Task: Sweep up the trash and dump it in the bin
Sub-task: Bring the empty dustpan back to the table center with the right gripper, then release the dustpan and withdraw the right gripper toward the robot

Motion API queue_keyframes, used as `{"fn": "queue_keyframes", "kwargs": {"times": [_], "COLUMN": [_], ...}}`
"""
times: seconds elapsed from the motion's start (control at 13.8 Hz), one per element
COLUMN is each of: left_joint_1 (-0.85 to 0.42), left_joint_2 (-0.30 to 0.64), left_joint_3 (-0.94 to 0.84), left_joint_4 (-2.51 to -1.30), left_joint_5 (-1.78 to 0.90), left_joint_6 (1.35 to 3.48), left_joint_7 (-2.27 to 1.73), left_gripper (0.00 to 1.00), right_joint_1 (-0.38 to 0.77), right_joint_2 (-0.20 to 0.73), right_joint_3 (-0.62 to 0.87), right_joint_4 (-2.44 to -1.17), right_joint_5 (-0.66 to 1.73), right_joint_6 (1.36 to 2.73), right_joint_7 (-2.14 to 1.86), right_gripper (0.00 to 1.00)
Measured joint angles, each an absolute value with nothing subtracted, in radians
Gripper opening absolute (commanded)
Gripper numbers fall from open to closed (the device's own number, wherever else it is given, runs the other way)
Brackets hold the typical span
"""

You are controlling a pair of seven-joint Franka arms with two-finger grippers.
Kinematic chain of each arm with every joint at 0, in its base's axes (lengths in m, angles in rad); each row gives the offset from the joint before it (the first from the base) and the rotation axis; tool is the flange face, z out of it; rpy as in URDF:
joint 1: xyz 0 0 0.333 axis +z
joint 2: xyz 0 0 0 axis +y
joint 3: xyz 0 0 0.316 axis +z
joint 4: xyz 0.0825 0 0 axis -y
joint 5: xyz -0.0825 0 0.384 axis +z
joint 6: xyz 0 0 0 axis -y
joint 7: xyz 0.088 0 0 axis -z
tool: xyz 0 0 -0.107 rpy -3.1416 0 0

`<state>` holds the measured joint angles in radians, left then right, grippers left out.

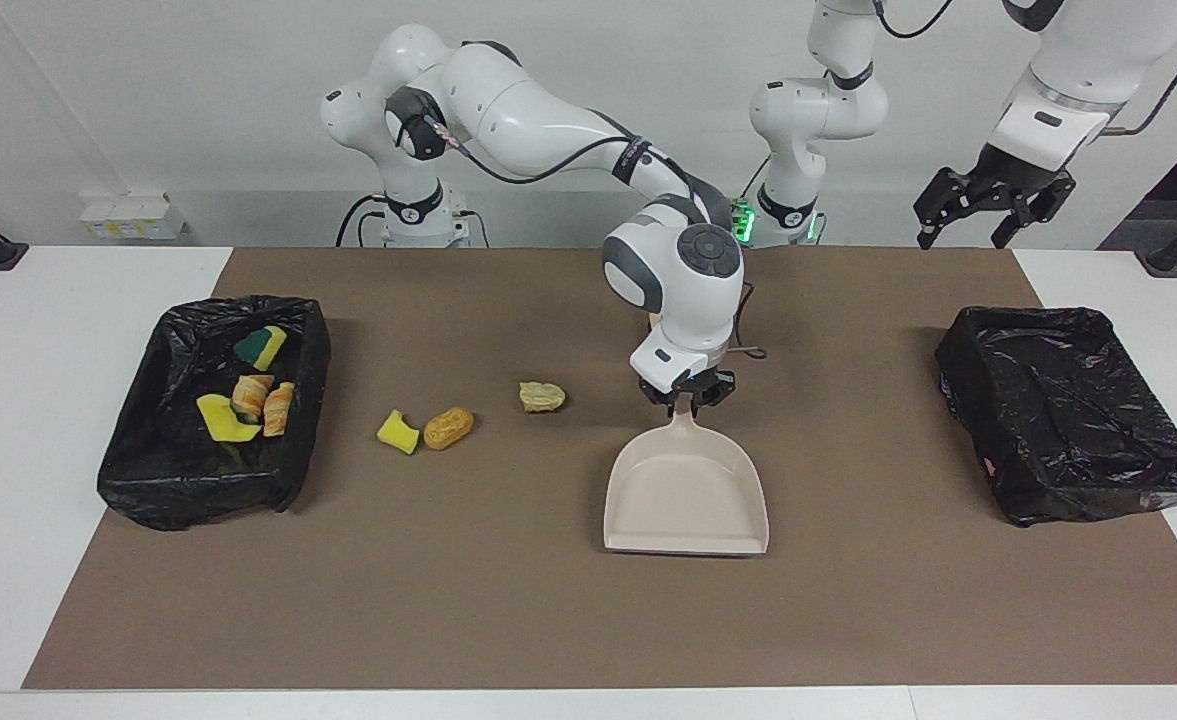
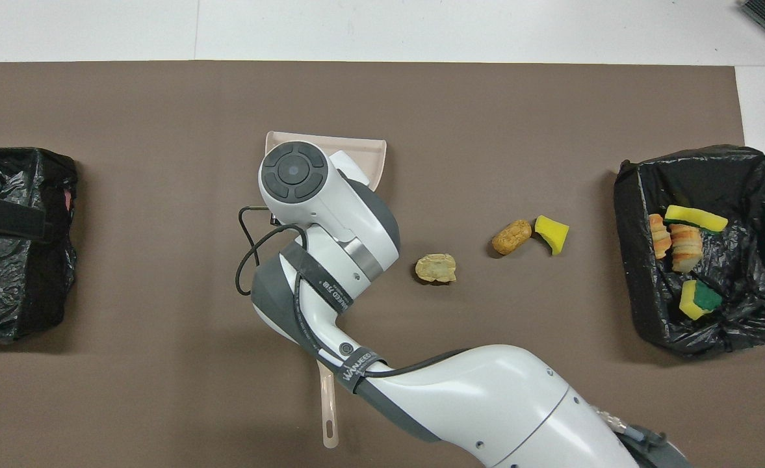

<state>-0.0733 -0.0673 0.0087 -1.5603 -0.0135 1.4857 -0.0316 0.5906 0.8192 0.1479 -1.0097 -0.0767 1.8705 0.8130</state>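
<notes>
Trash loose on the brown mat [image 1: 508, 620]: yellow sponge scrap [image 1: 398, 432] with a notched edge, touching or just beside a golden-brown oval bread lump [image 1: 448, 428]; paler tan, flaky lump [image 1: 542, 397] lying apart, between that pair and the beige dustpan [image 1: 686, 490]. All three toward the right arm's end of the table.

Black-lined bin [image 1: 163, 470] at the right arm's end: holds a yellow sponge piece [image 1: 220, 418], two striped pastry-like lumps [image 1: 263, 398], and a yellow-and-green sponge [image 1: 260, 346]. Second black-lined bin [image 1: 1068, 440] at the left arm's end: nothing discernible inside.

Dustpan flat on mat, pan empty, mouth facing away from the robots, handle pointing toward them.

Right gripper [image 1: 686, 392] low at the dustpan's handle, where handle joins pan; fingers straddling it, grip or release not discernible. Left gripper [image 1: 988, 215] raised near its end of the table, fingers spread, holding nothing, waiting.
</notes>
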Motion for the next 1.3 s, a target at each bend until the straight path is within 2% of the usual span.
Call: {"fn": "queue_keyframes", "kwargs": {"times": [0.29,0.43,0.58,0.65,0.8,0.94,1.16,1.3], "left_joint_1": [-0.073,-0.073,-0.073,-0.073,-0.073,-0.073,-0.073,-0.073], "left_joint_2": [-0.067,-0.067,-0.067,-0.067,-0.067,-0.067,-0.067,-0.067], "left_joint_3": [0.009,0.009,0.009,0.009,0.009,0.009,0.009,0.007], "left_joint_4": [-1.560,-1.560,-1.560,-1.560,-1.560,-1.560,-1.560,-1.560], "left_joint_5": [-0.013,-0.013,-0.013,-0.013,-0.013,-0.013,-0.013,-0.013], "left_joint_6": [1.486,1.486,1.486,1.486,1.486,1.486,1.486,1.486], "left_joint_7": [-0.032,-0.032,-0.032,-0.032,-0.032,-0.032,-0.032,-0.032], "left_gripper": [1.00,1.00,1.00,1.00,1.00,1.00,1.00,1.00], "right_joint_1": [0.571,0.575,0.576,0.575,0.580,0.602,0.643,0.664], "right_joint_2": [0.754,0.713,0.651,0.606,0.487,0.352,0.187,0.120], "right_joint_3": [0.150,0.152,0.153,0.153,0.155,0.161,0.167,0.173], "right_joint_4": [-1.011,-1.038,-1.106,-1.157,-1.299,-1.493,-1.805,-1.945], "right_joint_5": [-0.060,-0.058,-0.026,-0.008,0.002,0.009,0.061,0.122], "right_joint_6": [1.852,1.830,1.821,1.819,1.806,1.807,1.929,1.986], "right_joint_7": [0.813,0.813,0.813,0.813,0.813,0.813,0.813,0.804], "right_gripper": [0.81,0.85,0.94,0.94,0.94,0.95,0.95,0.95]}}
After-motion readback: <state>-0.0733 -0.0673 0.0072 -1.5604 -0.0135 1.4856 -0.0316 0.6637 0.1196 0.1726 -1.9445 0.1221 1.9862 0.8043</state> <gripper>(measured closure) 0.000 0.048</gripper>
